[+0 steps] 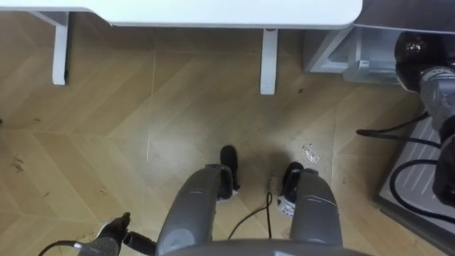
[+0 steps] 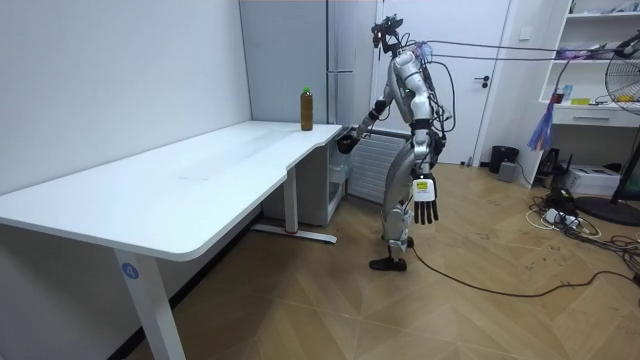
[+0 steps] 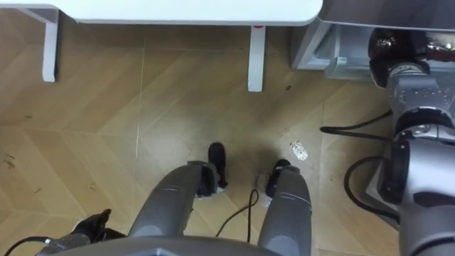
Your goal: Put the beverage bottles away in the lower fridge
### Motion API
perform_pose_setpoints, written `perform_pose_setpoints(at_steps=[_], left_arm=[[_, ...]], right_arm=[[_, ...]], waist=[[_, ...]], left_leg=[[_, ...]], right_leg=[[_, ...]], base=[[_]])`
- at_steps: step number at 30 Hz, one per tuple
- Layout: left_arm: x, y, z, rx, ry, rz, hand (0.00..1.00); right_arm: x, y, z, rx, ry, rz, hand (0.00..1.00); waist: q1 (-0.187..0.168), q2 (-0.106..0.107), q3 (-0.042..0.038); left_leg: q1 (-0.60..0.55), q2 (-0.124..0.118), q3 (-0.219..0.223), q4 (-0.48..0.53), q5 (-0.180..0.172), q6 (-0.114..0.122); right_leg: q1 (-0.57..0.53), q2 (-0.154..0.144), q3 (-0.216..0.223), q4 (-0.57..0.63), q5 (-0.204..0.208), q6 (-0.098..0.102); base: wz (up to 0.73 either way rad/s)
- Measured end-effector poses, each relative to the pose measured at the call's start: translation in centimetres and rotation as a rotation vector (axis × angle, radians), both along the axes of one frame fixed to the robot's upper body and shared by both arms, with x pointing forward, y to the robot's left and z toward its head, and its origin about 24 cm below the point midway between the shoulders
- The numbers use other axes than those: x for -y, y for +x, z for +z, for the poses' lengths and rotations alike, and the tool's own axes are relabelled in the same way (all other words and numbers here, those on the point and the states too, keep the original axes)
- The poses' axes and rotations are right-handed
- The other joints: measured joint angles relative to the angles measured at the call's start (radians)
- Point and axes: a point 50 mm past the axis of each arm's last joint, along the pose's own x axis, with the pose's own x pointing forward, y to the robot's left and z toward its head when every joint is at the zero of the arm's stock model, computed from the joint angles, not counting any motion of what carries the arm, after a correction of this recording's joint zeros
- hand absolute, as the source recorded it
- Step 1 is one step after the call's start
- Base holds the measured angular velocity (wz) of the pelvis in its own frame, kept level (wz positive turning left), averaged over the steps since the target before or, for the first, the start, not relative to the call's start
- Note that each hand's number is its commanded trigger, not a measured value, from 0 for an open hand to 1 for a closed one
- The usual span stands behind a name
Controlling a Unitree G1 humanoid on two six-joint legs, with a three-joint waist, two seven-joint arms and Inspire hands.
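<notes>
A brown drink bottle (image 2: 306,109) with a green cap stands upright on the far corner of the white desk (image 2: 200,180), close to the tall grey fridge (image 2: 290,50). I stand on the wooden floor at that end of the desk. My right hand (image 2: 345,143) is raised beside the desk corner, below the bottle and apart from it. In the eye views it shows as a dark shape (image 1: 416,50) at the upper right, by a pale box (image 1: 334,53). My left hand (image 2: 427,205) hangs at my side with straight fingers and holds nothing; it also shows low on the left (image 1: 114,231).
The desk edge (image 1: 213,14) and its white legs (image 1: 268,60) lie ahead of my feet. Black cables (image 1: 398,135) run over a grey base at my right. A fan (image 2: 625,70), shelves (image 2: 600,110) and floor cables (image 2: 560,215) are at the room view's right.
</notes>
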Motion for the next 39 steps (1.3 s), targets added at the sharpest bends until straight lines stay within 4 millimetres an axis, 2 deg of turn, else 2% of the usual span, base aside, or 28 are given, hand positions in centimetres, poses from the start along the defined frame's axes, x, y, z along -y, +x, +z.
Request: perform_pose_setpoints(at_steps=[2, 3, 4, 5, 38, 39], left_arm=[[-0.01, 0.0, 0.0, 0.0, 0.0, 0.0, 0.0], [0.0, 0.0, 0.0, 0.0, 0.0, 0.001, 0.0], [-0.01, 0.0, 0.0, 0.0, 0.0, 0.001, 0.0], [-0.01, 0.0, 0.0, 0.001, -0.001, 0.003, 0.0], [0.03, 0.0, 0.0, 0.002, -0.007, 0.006, 0.0], [0.03, -0.01, 0.0, 0.002, -0.007, 0.007, 0.0]], right_arm=[[0.0, 0.0, 0.0, 0.0, 0.0, 0.0, 0.99], [0.01, -0.01, 0.0, -0.001, -0.001, 0.001, 0.76], [0.01, -0.01, 0.0, -0.002, -0.003, 0.001, 0.27], [0.02, -0.01, 0.0, -0.003, -0.004, 0.002, 0.0], [0.01, -0.08, -0.09, -0.031, -0.045, 0.033, 0.0], [0.01, -0.08, -0.09, -0.031, -0.045, 0.033, 0.73]], waist=[[0.0, 0.0, 0.0], [0.001, 0.0, 0.0], [0.001, 0.0, 0.0], [0.0, 0.0, 0.0002], [0.0, -0.011, 0.0002], [0.001, -0.01, 0.0002]], left_leg=[[-0.001, 0.001, 0.0, 0.0, 0.0, 0.0], [-0.001, 0.001, 0.001, 0.0, 0.0, 0.0], [-0.001, 0.001, 0.002, 0.0, 0.0, 0.0], [-0.001, 0.001, 0.002, 0.0, 0.0, 0.0], [-0.003, 0.002, 0.004, 0.008, 0.0, 0.0], [-0.003, 0.002, 0.004, 0.008, 0.0, 0.0]], right_leg=[[0.0, 0.0, -0.001, 0.0, 0.0, 0.0], [0.0, 0.0, -0.001, 0.001, 0.0, 0.0], [0.0, 0.0, -0.001, 0.001, 0.0, 0.0], [0.0, 0.0, -0.001, 0.001, 0.0, -0.001], [-0.006, -0.005, -0.003, 0.016, -0.006, -0.005], [-0.006, -0.005, -0.003, 0.016, -0.006, -0.005]], base=[[0.0], [0.0], [0.0], [0.0], [0.0], [0.0]])
